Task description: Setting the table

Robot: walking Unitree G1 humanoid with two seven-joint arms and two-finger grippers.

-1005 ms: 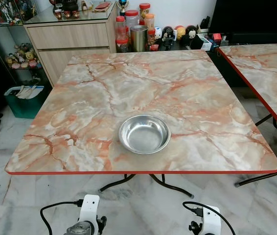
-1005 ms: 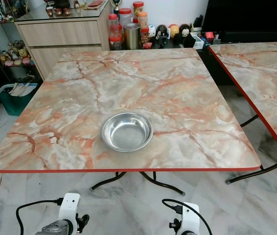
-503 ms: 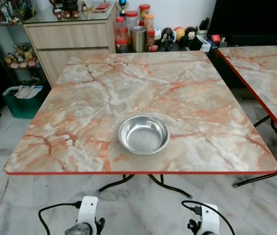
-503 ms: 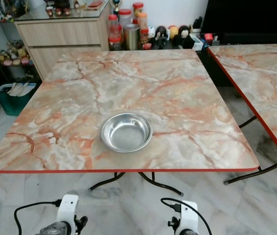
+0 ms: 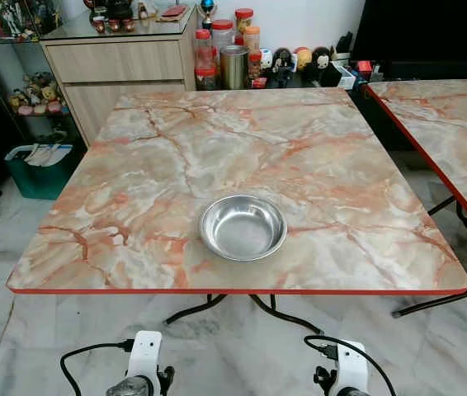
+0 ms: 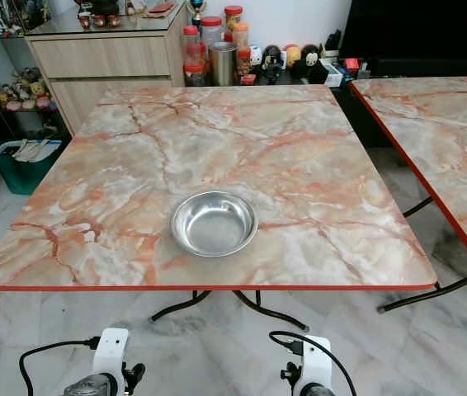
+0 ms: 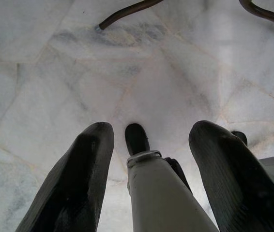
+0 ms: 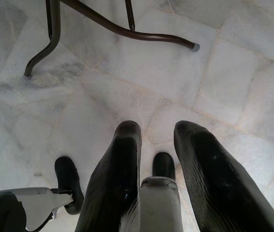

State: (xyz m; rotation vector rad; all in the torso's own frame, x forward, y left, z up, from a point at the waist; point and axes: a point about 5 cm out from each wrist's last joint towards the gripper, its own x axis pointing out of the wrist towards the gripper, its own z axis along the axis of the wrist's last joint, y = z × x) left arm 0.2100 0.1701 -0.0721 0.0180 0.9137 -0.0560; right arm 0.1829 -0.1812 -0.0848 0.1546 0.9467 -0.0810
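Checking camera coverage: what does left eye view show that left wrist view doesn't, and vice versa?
Left eye view alone: the steel bowl near the front edge of the marble-pattern table, a second table to the right, a cabinet with jars behind, and a green bin.

Left wrist view alone: the left gripper, fingers apart, hanging above the floor.

Shared: the marble floor and the table's dark metal legs.

A shiny, empty steel bowl (image 5: pixel 242 227) sits upright on the marble-patterned table (image 5: pixel 151 157), near the table's near edge, roughly midway between left and right.
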